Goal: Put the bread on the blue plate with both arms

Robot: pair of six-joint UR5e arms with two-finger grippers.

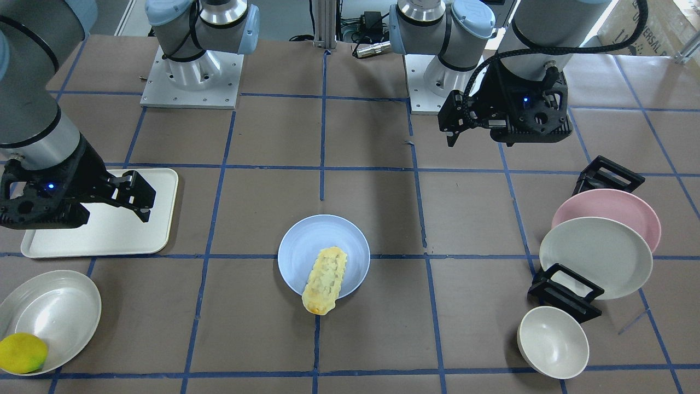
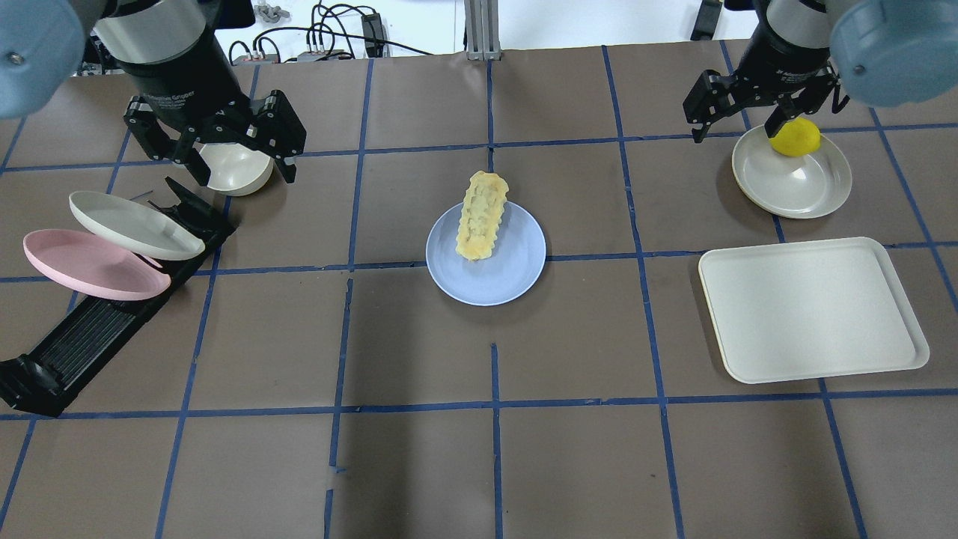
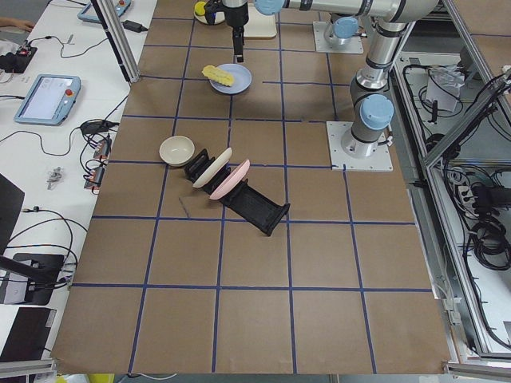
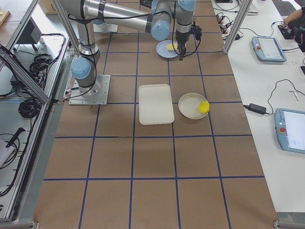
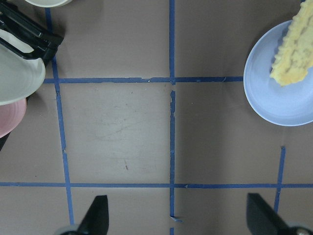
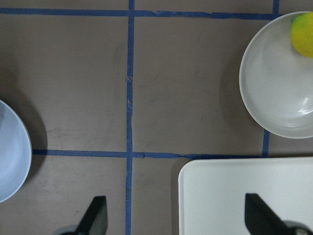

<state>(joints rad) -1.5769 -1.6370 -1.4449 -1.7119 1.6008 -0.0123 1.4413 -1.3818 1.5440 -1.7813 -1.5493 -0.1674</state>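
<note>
The bread [image 2: 483, 215] lies on the blue plate [image 2: 494, 278] at the table's middle, with its browner end sticking out over the plate's far rim. It also shows in the front view [image 1: 325, 279] on the plate [image 1: 306, 246]. My left gripper [image 2: 247, 174] is open and empty, raised above the table left of the plate, near a small bowl. In the left wrist view [image 5: 178, 220] the bread [image 5: 296, 46] is at the upper right. My right gripper [image 2: 737, 127] is open and empty, raised at the far right near the lemon.
A black dish rack [image 2: 90, 337] at the left holds a pink plate [image 2: 90, 262] and a cream plate [image 2: 135, 224]. A cream bowl [image 2: 238, 174] stands beside it. On the right are a white tray [image 2: 812, 307] and a cream plate [image 2: 793, 183] holding a lemon [image 2: 795, 137].
</note>
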